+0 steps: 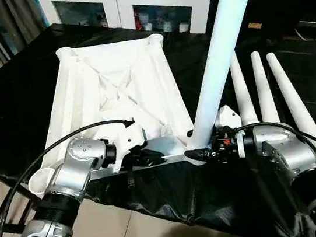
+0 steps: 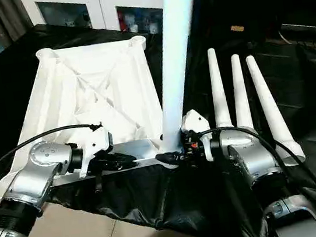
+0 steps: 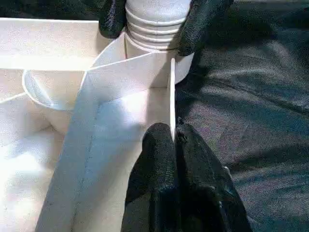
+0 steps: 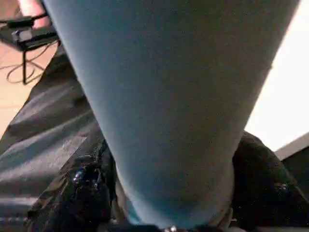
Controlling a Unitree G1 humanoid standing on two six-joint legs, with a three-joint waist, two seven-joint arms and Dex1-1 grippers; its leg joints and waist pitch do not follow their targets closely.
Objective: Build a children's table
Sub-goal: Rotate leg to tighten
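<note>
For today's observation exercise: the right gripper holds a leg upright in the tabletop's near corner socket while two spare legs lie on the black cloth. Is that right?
Not quite: three spare legs lie on the black cloth, as the left eye view shows. The right gripper does hold a leg upright at the tabletop's near corner socket.

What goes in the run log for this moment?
left hand: shut on white plastic tabletop rim | right hand: grips upright white tube leg at near corner socket | three legs spare

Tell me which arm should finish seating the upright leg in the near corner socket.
Right. The right gripper already clasps the upright leg at its ridged collar, while the left gripper is pinched on the tabletop's near rim, steadying it.
</note>
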